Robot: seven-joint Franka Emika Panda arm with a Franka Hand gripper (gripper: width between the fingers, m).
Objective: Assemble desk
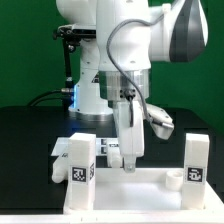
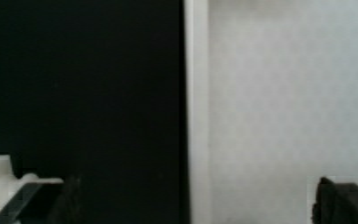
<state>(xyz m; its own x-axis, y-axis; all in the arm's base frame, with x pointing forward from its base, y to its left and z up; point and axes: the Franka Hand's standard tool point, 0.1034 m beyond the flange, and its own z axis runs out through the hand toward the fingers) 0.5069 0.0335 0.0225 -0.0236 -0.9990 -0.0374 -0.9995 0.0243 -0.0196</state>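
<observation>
Your gripper hangs low over the desk tabletop by the near edge of the table, jaws wide and empty, so centre them squarely across the panel's rim before closing, staying clear of one upright leg at the exterior view's left and another upright leg at its right.

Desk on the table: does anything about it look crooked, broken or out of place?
Nothing stands out. The leg on the exterior view's left and the leg on its right both stand upright at opposite ends of the tabletop panel, which lies flat. No damage shows at this picture size.
</observation>
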